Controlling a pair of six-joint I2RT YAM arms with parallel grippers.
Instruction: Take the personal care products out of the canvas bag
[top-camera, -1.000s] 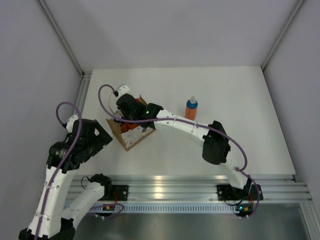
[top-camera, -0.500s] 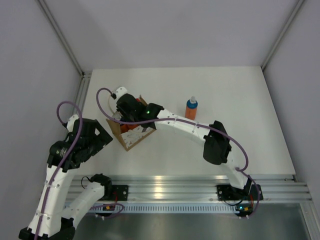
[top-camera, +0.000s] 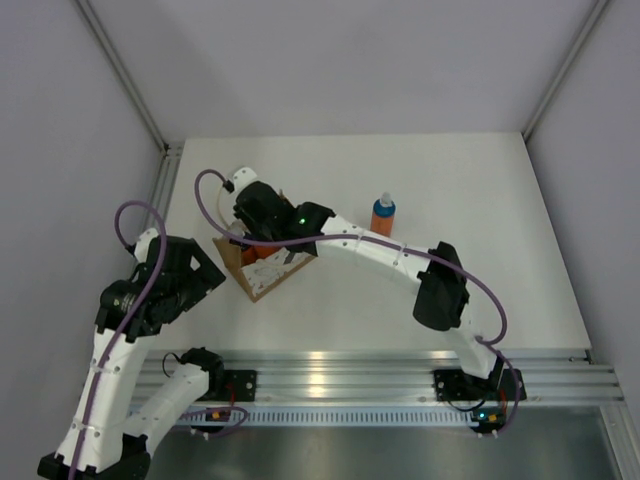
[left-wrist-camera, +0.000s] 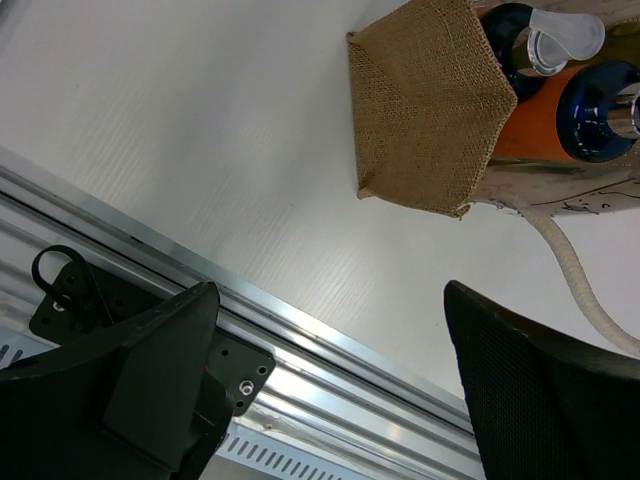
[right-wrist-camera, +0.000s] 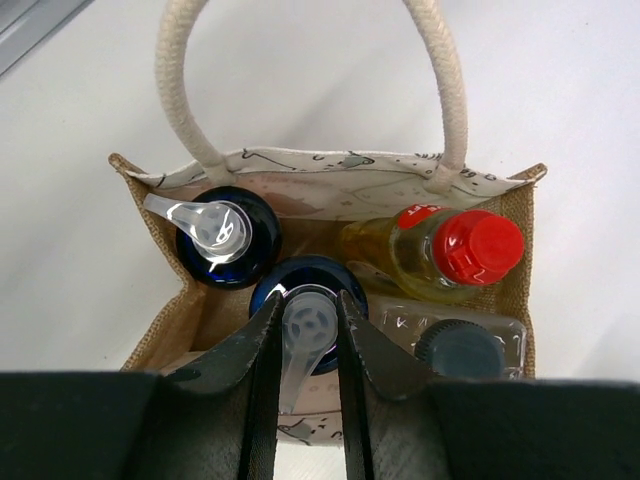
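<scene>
The canvas bag (right-wrist-camera: 330, 182) stands open under my right gripper (right-wrist-camera: 308, 312), which is shut on the clear pump top of a blue-capped bottle (right-wrist-camera: 300, 285) inside it. Beside that bottle in the bag are a second blue-capped bottle (right-wrist-camera: 226, 238), a yellow bottle with a red cap (right-wrist-camera: 470, 246) and a pale bottle with a dark cap (right-wrist-camera: 458, 350). One orange bottle with a blue cap (top-camera: 383, 216) stands on the table to the right of the bag (top-camera: 262, 272). My left gripper (left-wrist-camera: 330, 295) hangs open near the table's front edge, left of the bag (left-wrist-camera: 425, 110), holding nothing.
The bag's white rope handles (right-wrist-camera: 440, 80) arch up on its far side, and one handle (left-wrist-camera: 575, 280) trails toward my left gripper. An aluminium rail (top-camera: 330, 375) runs along the table's near edge. Walls close in the table on the left, back and right.
The right arm's elbow has swung a little to the right and its wrist has shifted slightly over the bag, still shut. The left arm has not moved.
</scene>
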